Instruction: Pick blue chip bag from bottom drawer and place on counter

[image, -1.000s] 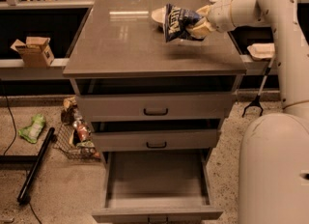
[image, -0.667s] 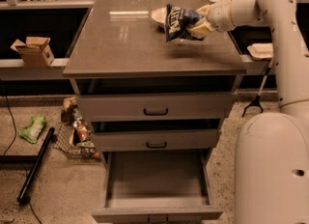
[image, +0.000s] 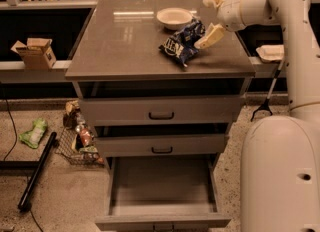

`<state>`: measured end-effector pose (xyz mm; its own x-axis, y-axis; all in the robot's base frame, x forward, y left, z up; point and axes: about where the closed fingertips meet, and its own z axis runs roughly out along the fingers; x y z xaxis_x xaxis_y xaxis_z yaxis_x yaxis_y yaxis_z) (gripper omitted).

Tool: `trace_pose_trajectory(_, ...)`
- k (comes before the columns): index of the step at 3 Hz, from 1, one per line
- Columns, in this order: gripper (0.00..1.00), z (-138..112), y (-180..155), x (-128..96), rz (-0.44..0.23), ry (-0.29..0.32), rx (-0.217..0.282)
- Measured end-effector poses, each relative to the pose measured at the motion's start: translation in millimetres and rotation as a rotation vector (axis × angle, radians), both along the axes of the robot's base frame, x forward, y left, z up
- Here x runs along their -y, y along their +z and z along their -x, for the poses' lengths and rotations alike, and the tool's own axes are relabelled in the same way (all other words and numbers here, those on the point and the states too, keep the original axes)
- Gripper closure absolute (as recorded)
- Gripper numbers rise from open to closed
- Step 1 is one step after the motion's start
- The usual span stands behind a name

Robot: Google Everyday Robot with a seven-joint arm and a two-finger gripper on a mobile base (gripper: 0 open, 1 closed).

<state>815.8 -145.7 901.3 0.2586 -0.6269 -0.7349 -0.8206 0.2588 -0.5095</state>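
Observation:
The blue chip bag point(image: 180, 44) lies on the counter point(image: 125, 46), right of centre near the front edge, just in front of a white bowl point(image: 175, 17). My gripper point(image: 211, 19) is over the counter's right side, just right of the bag, with its fingers spread wide open and nothing between them. The lower finger point(image: 210, 36) is beside the bag's right end, touching it or nearly so. The bottom drawer point(image: 162, 186) is pulled out and its grey inside shows nothing in it. The two upper drawers are shut or nearly shut.
My white arm and base point(image: 280, 171) fill the right side. A white plate point(image: 272, 52) sits on the ledge at right. On the left: a cardboard box point(image: 35, 52), a green packet point(image: 34, 132), a wire basket of snack packets point(image: 80, 143), a black pole point(image: 35, 171).
The gripper was shut on the blue chip bag, holding it up over the counter. Now the fingers are open and the bag lies on the counter.

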Motion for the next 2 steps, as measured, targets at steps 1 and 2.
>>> trace_pose_trajectory(1, 0.0, 7, 14, 16, 0.028, -0.027, 0.008)
trace_pose_trajectory(2, 0.0, 22, 33, 39, 0.061, -0.064, 0.023)
